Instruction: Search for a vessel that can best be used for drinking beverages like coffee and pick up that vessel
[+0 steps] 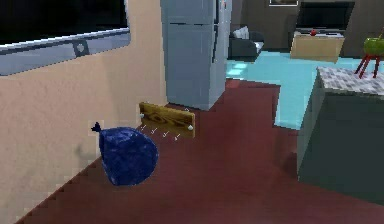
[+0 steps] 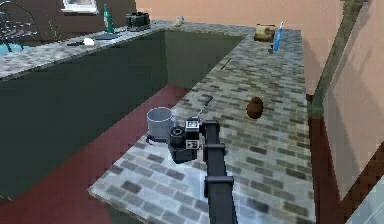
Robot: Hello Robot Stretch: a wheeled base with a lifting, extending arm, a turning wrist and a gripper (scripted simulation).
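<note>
surface [image 2: 290, 140]: tiled, grey mug [image 2: 160, 122] on it
end effector [image 2: 168, 138]: by the mug, can't tell if it's holding anything
room: dark red floor [image 1: 230, 170], fridge [image 1: 195, 50]

The arm [image 2: 219, 180] is showing as a dark, nearly black square bar with flat faces and straight edges, its top face catching a slightly lighter grey sheen. At its far end two small white squares [image 2: 190, 128] are carrying black marks. Beside them the gripper [image 2: 172, 141] is showing a dark, blocky body with paler grey patches. Its thin fingers are too small to make out.
</note>
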